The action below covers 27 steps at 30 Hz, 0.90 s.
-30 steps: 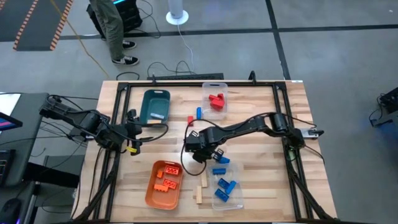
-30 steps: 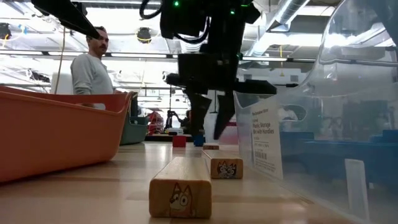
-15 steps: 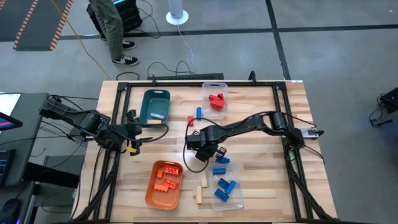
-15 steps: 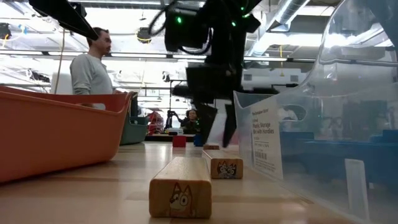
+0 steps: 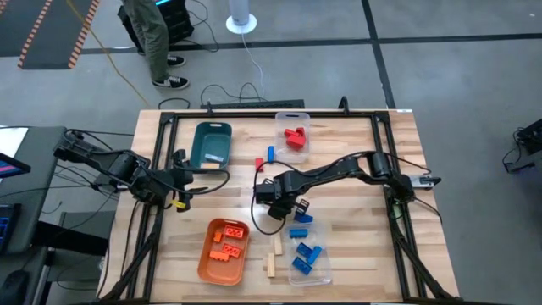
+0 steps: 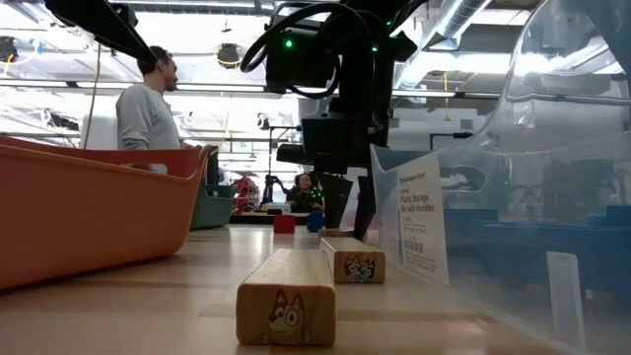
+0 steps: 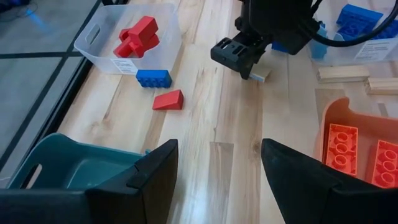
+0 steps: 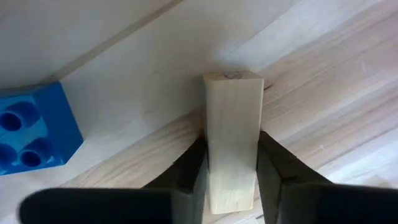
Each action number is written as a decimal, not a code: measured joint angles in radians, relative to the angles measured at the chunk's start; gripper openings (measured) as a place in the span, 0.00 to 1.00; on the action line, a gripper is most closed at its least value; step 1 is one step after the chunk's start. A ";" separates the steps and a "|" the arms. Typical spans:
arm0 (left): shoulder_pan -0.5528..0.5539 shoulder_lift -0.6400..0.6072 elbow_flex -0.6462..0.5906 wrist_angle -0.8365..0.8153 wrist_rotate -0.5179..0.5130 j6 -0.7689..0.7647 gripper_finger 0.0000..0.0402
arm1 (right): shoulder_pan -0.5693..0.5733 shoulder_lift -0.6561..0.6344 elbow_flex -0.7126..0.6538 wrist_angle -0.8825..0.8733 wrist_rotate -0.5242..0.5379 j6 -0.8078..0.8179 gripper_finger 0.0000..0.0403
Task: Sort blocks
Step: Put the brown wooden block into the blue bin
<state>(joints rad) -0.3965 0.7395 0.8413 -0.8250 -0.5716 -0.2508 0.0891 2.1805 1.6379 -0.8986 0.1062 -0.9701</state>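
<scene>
Light-wood block [image 8: 231, 134] sits between the right gripper [image 5: 284, 206] jaws near the tabletop [image 5: 356, 169] centre, both fingers [image 8: 186, 165] pressed against its sides, clenched on it low over the wood. A blue brick [image 8: 34, 127] lies just beside it. From the block: red bricks in a clear bin [image 5: 293, 127] at 12 o'clock, orange tray [image 5: 222, 252] at 7, two wooden pieces [image 5: 273, 254] at 6. Left gripper [image 5: 179, 182] waits at 9 o'clock, jaws parted, near the teal tray [image 5: 212, 144].
</scene>
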 joint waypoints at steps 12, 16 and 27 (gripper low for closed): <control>0.000 0.000 0.000 0.001 0.000 0.000 0.56 | 0.000 -0.033 -0.001 -0.041 -0.017 0.115 0.03; 0.000 0.000 0.000 0.007 -0.010 0.010 0.56 | 0.000 -0.090 -0.001 -0.035 -0.012 0.174 0.02; 0.000 0.002 0.000 0.019 -0.018 0.024 0.56 | -0.008 -0.270 0.000 0.020 0.081 0.362 0.02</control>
<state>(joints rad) -0.3965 0.7416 0.8412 -0.8058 -0.5892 -0.2270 0.0814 1.9109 1.6379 -0.8781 0.1871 -0.6086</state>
